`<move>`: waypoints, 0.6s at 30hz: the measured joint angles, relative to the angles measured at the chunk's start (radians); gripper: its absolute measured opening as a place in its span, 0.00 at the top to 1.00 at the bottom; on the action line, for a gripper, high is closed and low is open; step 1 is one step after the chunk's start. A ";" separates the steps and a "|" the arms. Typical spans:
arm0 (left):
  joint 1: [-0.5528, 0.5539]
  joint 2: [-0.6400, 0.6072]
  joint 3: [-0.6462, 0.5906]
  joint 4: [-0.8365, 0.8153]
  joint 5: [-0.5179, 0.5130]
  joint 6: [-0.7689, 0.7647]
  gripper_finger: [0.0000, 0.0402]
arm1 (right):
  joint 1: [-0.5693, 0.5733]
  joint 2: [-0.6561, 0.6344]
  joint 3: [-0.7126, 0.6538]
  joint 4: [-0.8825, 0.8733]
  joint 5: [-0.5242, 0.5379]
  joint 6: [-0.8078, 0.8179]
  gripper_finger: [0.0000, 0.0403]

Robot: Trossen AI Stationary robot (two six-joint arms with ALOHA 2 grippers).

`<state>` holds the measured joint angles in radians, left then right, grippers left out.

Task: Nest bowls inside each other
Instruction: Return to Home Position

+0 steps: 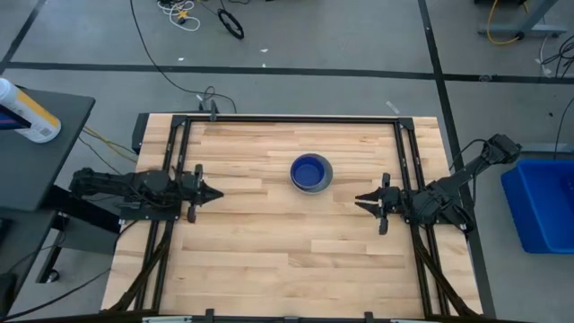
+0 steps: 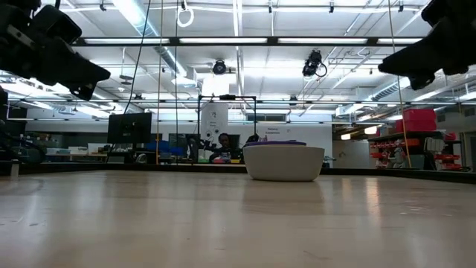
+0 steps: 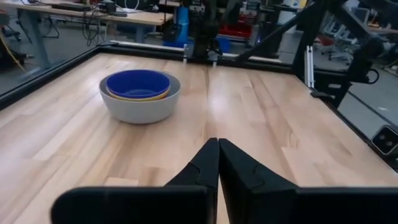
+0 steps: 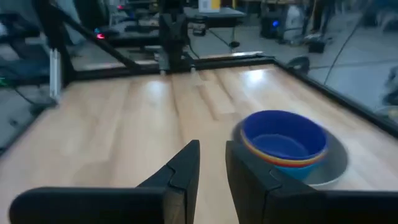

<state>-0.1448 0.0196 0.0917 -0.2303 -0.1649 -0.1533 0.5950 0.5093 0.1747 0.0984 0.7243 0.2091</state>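
Observation:
One stack of nested bowls point(image 1: 311, 172) stands on its base on the wooden table, a little right of the middle and toward the far side. A grey bowl point(image 3: 140, 107) is outermost and a dark blue bowl point(image 3: 137, 83) sits on top, with yellow and red rims point(image 4: 281, 159) showing between them. My left gripper point(image 1: 218, 192) is shut, hovering level at the table's left, pointing at the stack from a distance. My right gripper point(image 1: 360, 199) hovers at the right with its fingers a little apart and nothing between them, short of the stack.
Black frame rails point(image 1: 176, 161) run along the table's left, right and far sides. A blue bin point(image 1: 543, 205) stands off the table at the right. A bottle point(image 1: 27, 112) lies on a dark side table at the left. Bare wood lies between the grippers and along the near side.

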 joint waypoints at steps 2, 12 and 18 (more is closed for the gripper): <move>0.000 0.000 0.000 -0.002 0.001 0.000 0.96 | 0.018 -0.029 0.020 -0.016 -0.088 -0.040 0.79; 0.000 0.000 0.000 -0.005 0.001 -0.012 0.98 | 0.152 -0.433 0.033 -0.345 -0.176 -0.125 0.79; 0.000 0.001 -0.001 0.000 0.020 0.005 0.93 | 0.174 -0.495 -0.040 -0.286 -0.148 -0.138 0.79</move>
<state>-0.1450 0.0205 0.0906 -0.2302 -0.1451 -0.1485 0.7690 0.0140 0.1351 -0.1880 0.5763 0.0710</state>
